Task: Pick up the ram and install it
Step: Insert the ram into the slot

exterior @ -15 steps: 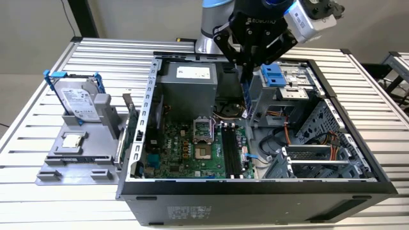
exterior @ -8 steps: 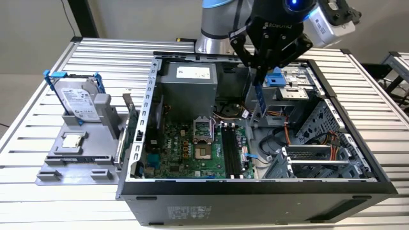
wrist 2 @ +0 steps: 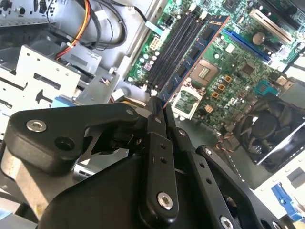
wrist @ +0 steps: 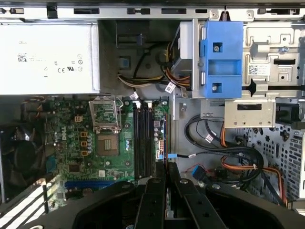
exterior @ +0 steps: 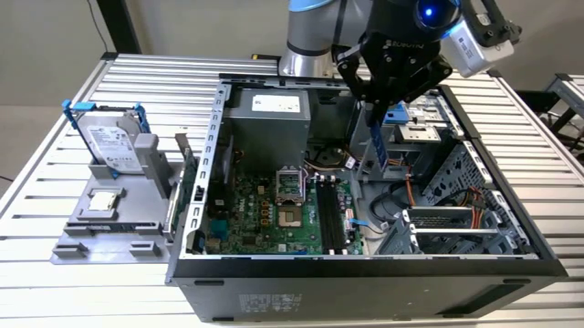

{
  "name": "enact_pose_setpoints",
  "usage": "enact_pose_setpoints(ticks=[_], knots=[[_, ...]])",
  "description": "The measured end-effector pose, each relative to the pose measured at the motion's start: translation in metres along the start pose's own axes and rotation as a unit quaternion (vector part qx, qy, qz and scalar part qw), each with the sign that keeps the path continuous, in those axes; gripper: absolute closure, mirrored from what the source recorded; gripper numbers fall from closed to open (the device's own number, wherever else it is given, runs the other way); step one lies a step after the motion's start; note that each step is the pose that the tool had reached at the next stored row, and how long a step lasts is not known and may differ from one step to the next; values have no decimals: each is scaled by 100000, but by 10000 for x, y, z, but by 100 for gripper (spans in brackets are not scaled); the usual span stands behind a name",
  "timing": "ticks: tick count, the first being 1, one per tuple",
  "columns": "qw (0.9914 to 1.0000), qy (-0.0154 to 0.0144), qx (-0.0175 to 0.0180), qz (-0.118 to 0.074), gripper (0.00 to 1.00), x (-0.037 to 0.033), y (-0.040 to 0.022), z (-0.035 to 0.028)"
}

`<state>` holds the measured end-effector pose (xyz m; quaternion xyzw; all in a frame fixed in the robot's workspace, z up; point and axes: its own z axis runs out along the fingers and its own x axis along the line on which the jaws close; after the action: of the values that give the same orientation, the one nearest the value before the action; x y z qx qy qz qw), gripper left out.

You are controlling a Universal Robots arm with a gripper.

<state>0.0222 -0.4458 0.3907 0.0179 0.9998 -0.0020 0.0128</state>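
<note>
Here the gripper [exterior: 373, 104] is clamped on the upper end of the ram [exterior: 370, 140]. The stick hangs upright over the inside of the open computer case [exterior: 511, 225], above the motherboard [exterior: 273, 219] and near its black memory slots [exterior: 330, 215]. The case stands on the slatted table [exterior: 55, 287], and a hard drive [exterior: 117, 147] sits in a grey holder [exterior: 137, 229] toward the table's edge on the exterior view's left.

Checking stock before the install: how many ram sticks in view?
1. The ram hangs upright in the gripper, above the open case. The motherboard slots look empty. More sticks could be hidden behind the arm.
</note>
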Motion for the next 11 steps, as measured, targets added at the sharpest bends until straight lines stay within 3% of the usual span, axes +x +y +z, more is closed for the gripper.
enact_pose_setpoints(ticks=[3, 11], knots=[[100000, -38, -17, -1, 100, 0, 0, 20], [100000, -62, 201, -11, 100, 4, 3, 164]])
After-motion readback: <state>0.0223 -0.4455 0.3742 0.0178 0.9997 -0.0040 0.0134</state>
